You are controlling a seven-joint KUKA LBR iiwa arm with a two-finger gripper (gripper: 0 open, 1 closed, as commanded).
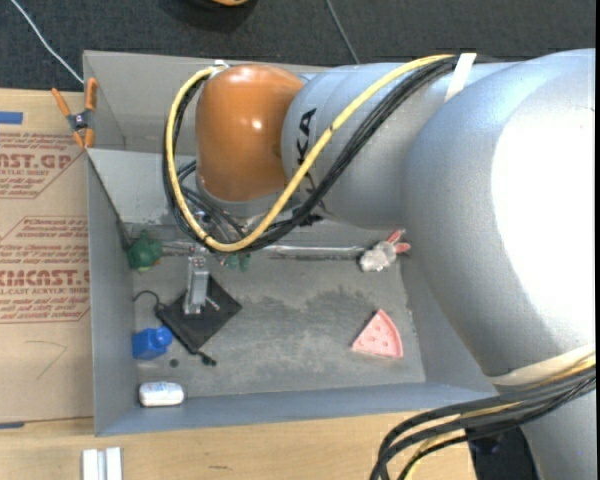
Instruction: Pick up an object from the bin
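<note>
My gripper [197, 293] hangs under the orange wrist cover in the left part of the bin. Its tip stands over the upper edge of a flat black square piece [202, 321] with a thin black cord. Whether it touches the piece I cannot tell. A green round thing [143, 255] lies up and to the left by the bin's left wall. A blue cap-like thing [151, 343] sits just left of the black piece. A small green bit [241, 262] shows right of the gripper.
A white oblong thing [161, 395] lies at the front left corner. A pink wedge like a watermelon slice [378, 336] rests at the front right. A white and red thing [382, 256] lies mid right, with a thin rod [310, 253] running left from it. The arm covers the bin's back.
</note>
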